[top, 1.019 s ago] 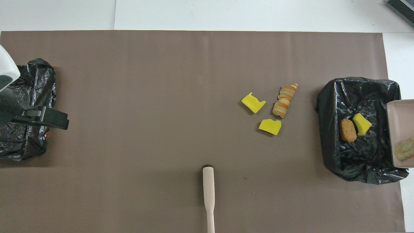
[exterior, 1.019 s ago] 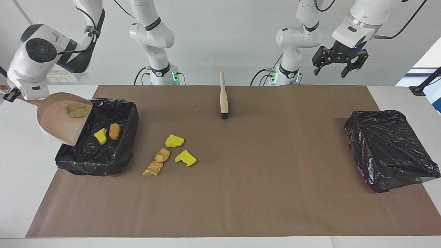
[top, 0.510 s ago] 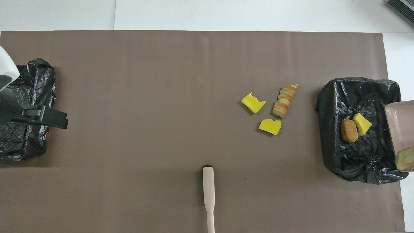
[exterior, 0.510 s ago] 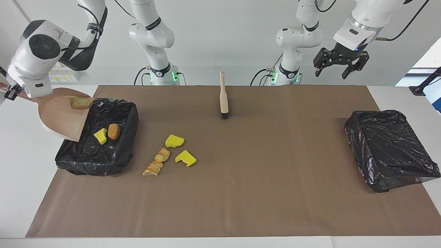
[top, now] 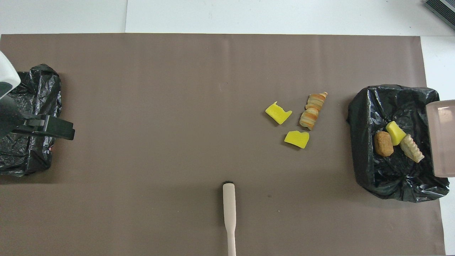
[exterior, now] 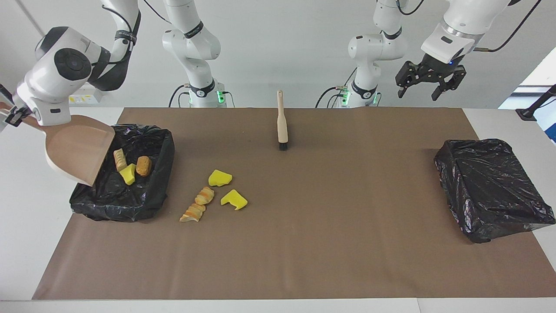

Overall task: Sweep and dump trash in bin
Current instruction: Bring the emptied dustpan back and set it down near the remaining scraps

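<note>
Nearest the robots, the brush (exterior: 282, 124) lies untouched at mid-table, bristles pointing away from them. At the right arm's end, the right gripper (exterior: 16, 116) is clamped on the handle of the dustpan (exterior: 78, 150), which hangs tilted with its lip over the rim of the bin (exterior: 163, 148).

The change is here. A second ago a greenish scrap sat in the pan. Half a second ago it was at the lip. Now the pan is bare and a pale ridged scrap (exterior: 119, 159) lies in the bin, touching the yellow chunk (exterior: 128, 174) beside the brown piece (exterior: 143, 165). The pan has also swung steeper. That load looks fully dumped, making three scraps binned.

At the left arm's end, the left gripper (exterior: 418, 92) waits with fingers spread, raised over the second bin (exterior: 491, 187); it has barely moved.

Farther out, four scraps stay on the mat (exterior: 347, 217) just beside the first bin: two yellow chunks (exterior: 220, 178) and two bread pieces (exterior: 204, 195), clustered where they were. I judge the task roughly half done. Another sweep is needed, which means bringing the pan back down and picking up the brush.
</note>
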You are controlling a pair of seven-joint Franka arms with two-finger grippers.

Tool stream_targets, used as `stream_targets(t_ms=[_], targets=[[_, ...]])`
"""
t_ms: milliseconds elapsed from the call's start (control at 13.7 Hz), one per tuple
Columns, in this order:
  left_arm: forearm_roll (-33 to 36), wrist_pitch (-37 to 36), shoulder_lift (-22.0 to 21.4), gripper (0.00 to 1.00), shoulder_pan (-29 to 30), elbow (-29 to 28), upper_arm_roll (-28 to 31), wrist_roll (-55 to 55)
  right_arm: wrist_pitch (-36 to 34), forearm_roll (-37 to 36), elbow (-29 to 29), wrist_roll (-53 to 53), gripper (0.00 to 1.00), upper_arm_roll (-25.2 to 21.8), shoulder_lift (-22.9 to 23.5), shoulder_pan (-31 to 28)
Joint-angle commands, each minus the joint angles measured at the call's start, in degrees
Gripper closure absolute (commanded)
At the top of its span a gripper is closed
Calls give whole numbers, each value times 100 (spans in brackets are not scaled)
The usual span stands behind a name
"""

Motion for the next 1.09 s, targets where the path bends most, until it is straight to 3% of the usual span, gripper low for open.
stream_targets(t_ms=[0,291,655,1019], targets=[[-31,179,-190,0,85,-246,-4,97,-391,461,588,101,100,12,83,33],[-5,153,-181,0,85,-237,5,70,-1444,1859,1300,660,100,74,75,190],[4,144,-173,0,-2,-202,312,175,-2272,3370,1311,3558,100,100,40,953],[4,144,-181,0,-319,-193,778,456,-2686,4522,1266,7020,100,127,310,2324]])
